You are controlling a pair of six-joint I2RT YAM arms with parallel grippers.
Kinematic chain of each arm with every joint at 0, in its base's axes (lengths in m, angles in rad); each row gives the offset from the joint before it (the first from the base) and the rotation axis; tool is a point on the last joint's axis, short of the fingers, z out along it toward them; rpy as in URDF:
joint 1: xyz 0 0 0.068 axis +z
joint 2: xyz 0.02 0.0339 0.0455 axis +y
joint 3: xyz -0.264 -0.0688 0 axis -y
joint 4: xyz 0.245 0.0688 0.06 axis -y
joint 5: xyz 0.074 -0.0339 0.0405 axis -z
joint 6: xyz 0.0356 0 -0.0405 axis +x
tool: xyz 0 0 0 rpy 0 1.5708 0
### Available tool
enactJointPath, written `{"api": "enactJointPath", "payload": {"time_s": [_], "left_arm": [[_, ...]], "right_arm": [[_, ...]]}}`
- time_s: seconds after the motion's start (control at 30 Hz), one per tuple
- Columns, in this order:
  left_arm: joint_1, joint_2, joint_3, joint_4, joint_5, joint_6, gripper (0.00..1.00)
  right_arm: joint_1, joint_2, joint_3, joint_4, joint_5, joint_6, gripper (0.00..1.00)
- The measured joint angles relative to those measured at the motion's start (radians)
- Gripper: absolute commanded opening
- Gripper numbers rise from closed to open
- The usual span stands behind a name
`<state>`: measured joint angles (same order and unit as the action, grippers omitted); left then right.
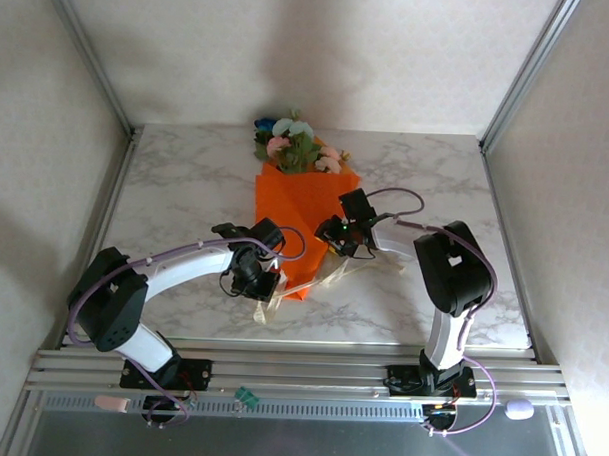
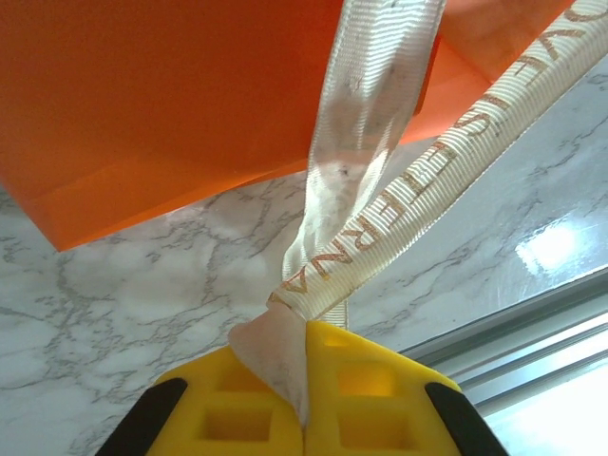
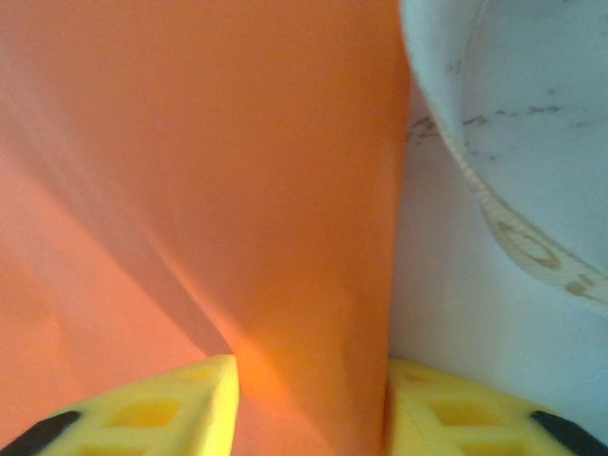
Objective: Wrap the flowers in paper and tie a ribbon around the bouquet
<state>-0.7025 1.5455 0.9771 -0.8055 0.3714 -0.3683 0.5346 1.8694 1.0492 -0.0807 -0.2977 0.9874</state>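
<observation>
The bouquet (image 1: pixel 303 213) lies on the marble table (image 1: pixel 181 189), an orange paper cone (image 2: pixel 180 95) with its narrow tip toward me. Pink, white and blue flowers (image 1: pixel 292 143) stick out of its wide far end. My left gripper (image 1: pixel 263 285) (image 2: pixel 306 328) is beside the tip's left, shut on a fold of the cream ribbon (image 2: pixel 385 214) with gold lettering. The ribbon (image 1: pixel 328 279) trails across over the tip. My right gripper (image 1: pixel 334 239) (image 3: pixel 309 366) is at the cone's right edge, its yellow fingers (image 3: pixel 180 399) pressed against a fold of orange paper (image 3: pixel 237 171); a loop of ribbon (image 3: pixel 518 237) curves beside it.
An aluminium rail (image 1: pixel 280 367) runs along the table's near edge, with both arm bases on it. Metal frame posts (image 1: pixel 90 55) and pale walls close in the back and sides. Bare marble (image 1: pixel 456 183) lies to the right of the bouquet.
</observation>
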Motion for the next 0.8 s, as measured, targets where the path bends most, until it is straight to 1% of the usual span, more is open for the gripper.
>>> {"api": "enactJointPath", "payload": {"time_s": [0.13, 0.3, 0.57, 0.7, 0.8], "left_arm": [[-0.001, 0.002, -0.030, 0.024, 0.027, -0.010, 0.00], [-0.004, 0.007, -0.087, 0.037, 0.063, -0.027, 0.00], [-0.008, 0.032, -0.102, 0.040, 0.074, -0.030, 0.00], [0.005, 0.069, -0.103, 0.043, 0.031, -0.057, 0.00], [0.050, 0.082, -0.103, 0.044, -0.010, -0.095, 0.00]], "right_arm": [[0.000, 0.023, 0.011, 0.010, -0.014, 0.015, 0.13], [0.000, 0.020, 0.050, -0.006, -0.009, 0.042, 0.00], [-0.026, 0.016, 0.153, -0.076, 0.008, 0.109, 0.00], [-0.050, 0.016, 0.210, -0.143, 0.008, 0.137, 0.00], [-0.064, 0.016, 0.255, -0.195, 0.005, 0.145, 0.00]]}}
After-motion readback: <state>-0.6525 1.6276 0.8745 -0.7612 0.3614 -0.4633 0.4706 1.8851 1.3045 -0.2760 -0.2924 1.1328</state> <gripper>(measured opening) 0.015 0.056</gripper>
